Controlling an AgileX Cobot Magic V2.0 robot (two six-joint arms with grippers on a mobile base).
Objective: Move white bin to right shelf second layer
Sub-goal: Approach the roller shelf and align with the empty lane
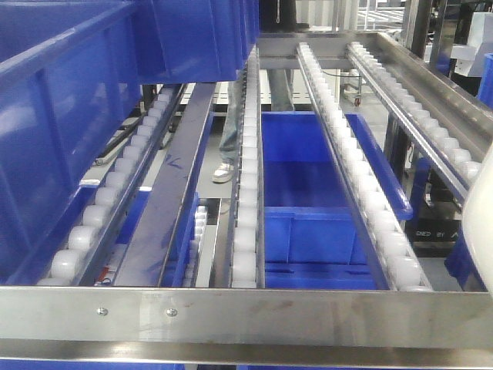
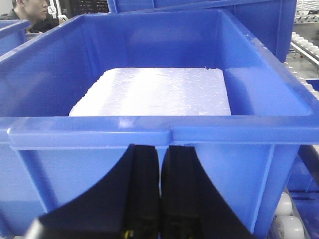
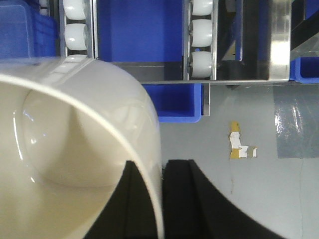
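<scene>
The white bin (image 3: 75,149) fills the left of the right wrist view as a glossy cream tub. My right gripper (image 3: 160,167) is shut on its rim, one finger inside the wall and one outside. The bin hangs over the floor just in front of the rack's steel front edge (image 3: 199,79). In the front view only a sliver of the white bin (image 1: 481,202) shows at the right edge, beside the right shelf second layer (image 1: 362,185) with its sloped rows of white rollers. My left gripper (image 2: 159,149) is shut on nothing, close to a blue crate (image 2: 149,132).
The blue crate before the left gripper holds a white foam block (image 2: 154,92). Large blue crates (image 1: 69,116) sit on the rack's left lanes, and another blue crate (image 1: 308,193) lies below the rollers. A steel front bar (image 1: 246,316) crosses the rack. A person (image 1: 227,146) stands behind.
</scene>
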